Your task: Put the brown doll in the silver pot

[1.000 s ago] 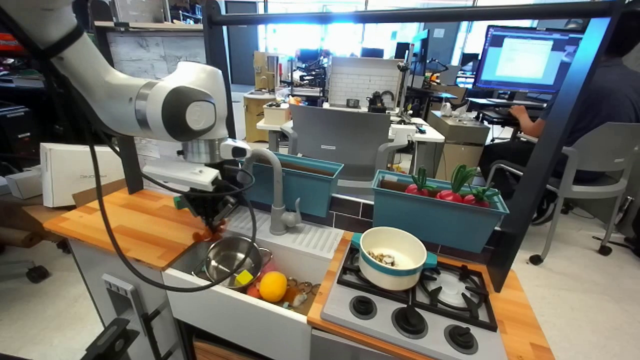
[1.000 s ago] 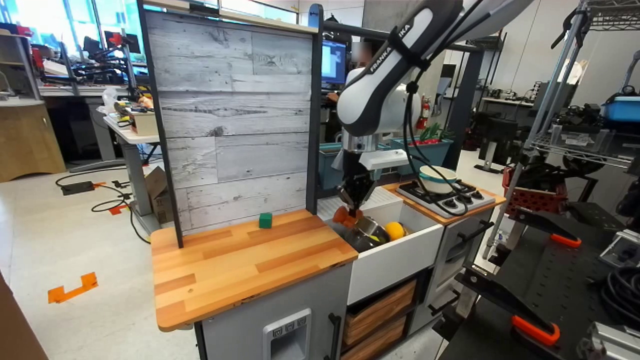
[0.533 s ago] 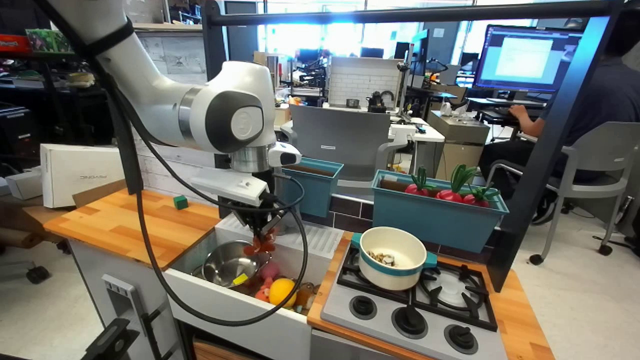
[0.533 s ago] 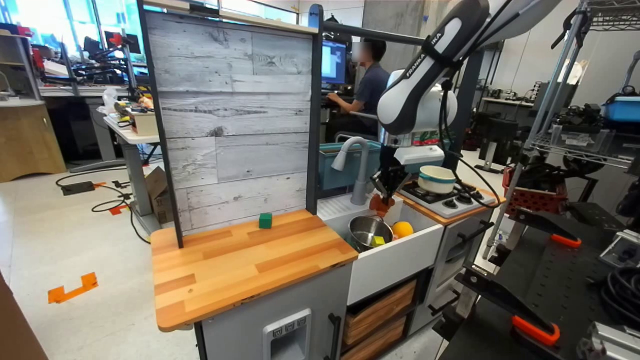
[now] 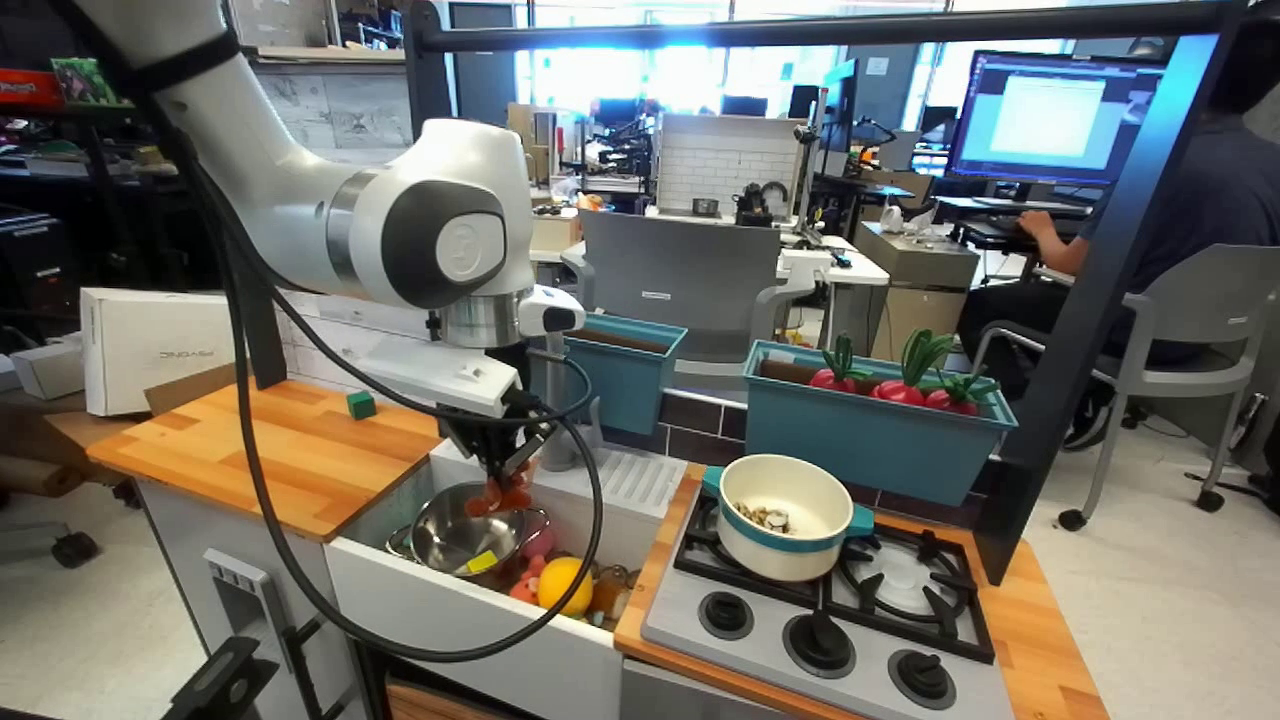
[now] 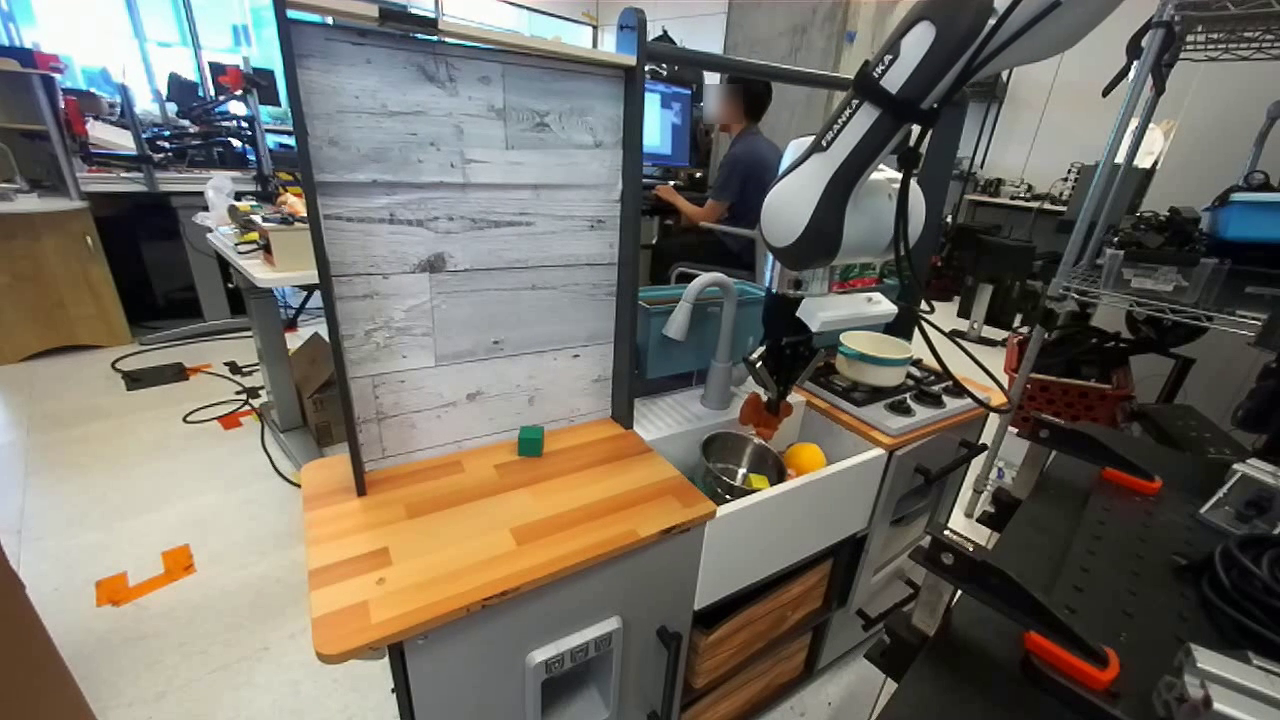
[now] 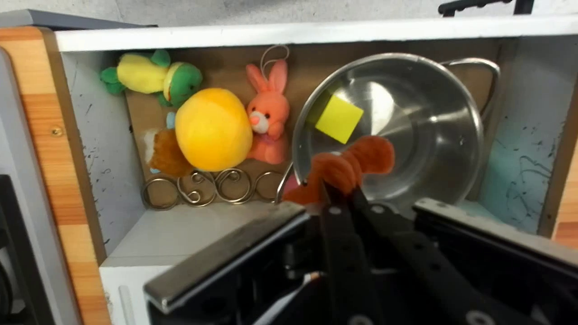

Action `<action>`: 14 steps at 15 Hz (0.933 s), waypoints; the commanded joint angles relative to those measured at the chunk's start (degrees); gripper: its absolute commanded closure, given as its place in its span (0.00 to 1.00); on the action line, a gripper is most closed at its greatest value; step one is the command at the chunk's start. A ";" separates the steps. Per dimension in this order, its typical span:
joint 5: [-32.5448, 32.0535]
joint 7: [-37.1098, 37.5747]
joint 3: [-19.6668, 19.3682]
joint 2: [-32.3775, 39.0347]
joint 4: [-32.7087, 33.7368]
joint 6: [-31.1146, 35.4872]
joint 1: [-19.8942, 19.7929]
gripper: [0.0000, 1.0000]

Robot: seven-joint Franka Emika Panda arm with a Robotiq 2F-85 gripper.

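The brown doll [image 7: 372,154] is a small reddish-brown plush toy. My gripper [image 7: 341,192] is shut on it, with the doll sticking out on both sides of the fingertips. In both exterior views the doll [image 5: 498,497] [image 6: 762,415] hangs below the gripper [image 5: 496,478] [image 6: 773,402], which points down over the sink. The silver pot [image 7: 429,140] sits in the sink with a yellow block [image 7: 339,118] inside. In the wrist view the doll overlaps the pot's rim, part over the opening and part outside. The pot also shows in both exterior views [image 5: 435,535] [image 6: 730,455].
A yellow-orange ball [image 7: 213,129], a pink bunny [image 7: 270,115], a green toy [image 7: 149,76] and a metal scroll rack [image 7: 198,189] lie in the sink beside the pot. The faucet [image 6: 718,340] stands behind. A cream pot [image 5: 785,515] sits on the stove. A green block [image 6: 531,441] is on the counter.
The gripper has carried the doll from the counter side of the sink toward the stove side, then slightly back. The silver pot looks more level than one second ago.
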 commanded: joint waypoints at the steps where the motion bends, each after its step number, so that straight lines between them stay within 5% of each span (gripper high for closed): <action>1: -1.42 -2.58 2.22 -0.57 -0.42 -4.28 -0.20 0.99; 5: -0.92 -1.69 2.73 1.11 1.60 -5.30 0.98 0.99; 6: -1.30 -1.58 2.41 1.23 1.77 -5.53 1.45 0.71; 7: -0.62 -1.86 2.81 0.65 0.31 -3.89 0.76 0.69; 8: -0.61 -1.80 2.85 0.71 0.31 -3.88 0.89 0.89; 11: -0.59 -1.81 2.85 0.77 0.28 -3.87 0.74 0.70; 14: -0.58 -1.81 2.85 0.77 0.28 -3.86 0.73 0.69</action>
